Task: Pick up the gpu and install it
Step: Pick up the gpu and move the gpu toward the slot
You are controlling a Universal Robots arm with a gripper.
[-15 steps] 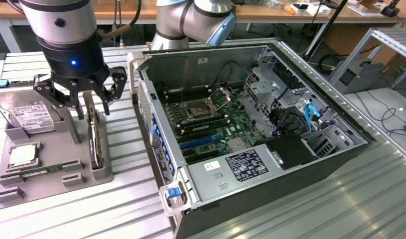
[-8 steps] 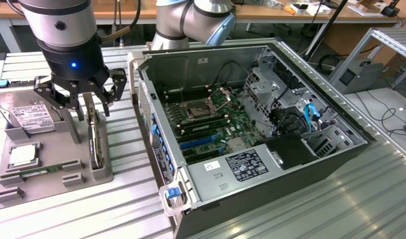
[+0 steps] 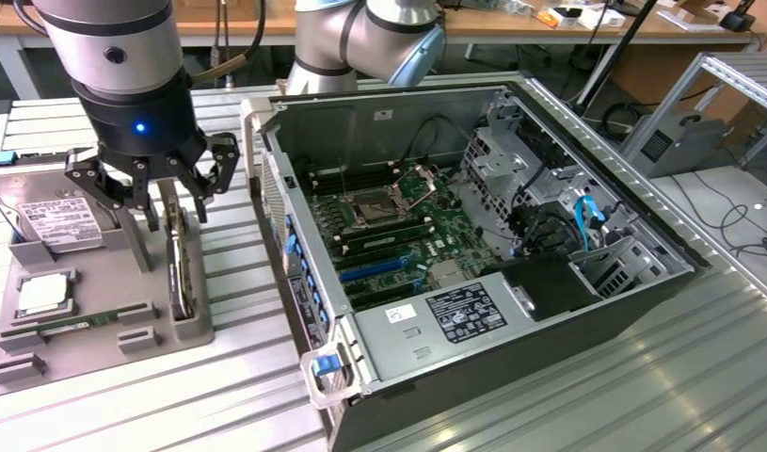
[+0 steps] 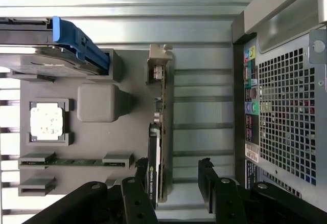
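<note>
Gpu [image 3: 179,268] stands on edge in its grey holder [image 3: 94,363] — the gripper [image 3: 172,217] straddles it, jaws spread open.

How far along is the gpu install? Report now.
Done: the gripper is lined up over the gpu, which stands on edge in the grey holder. In hand: the open fingers straddle the card, not closed on it. Left: gripping, lifting and seating it in the open computer case.

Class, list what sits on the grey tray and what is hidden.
Hard drive, square chip, memory stick, gpu on edge. The open claw straddles the gpu, covering one end.
</note>
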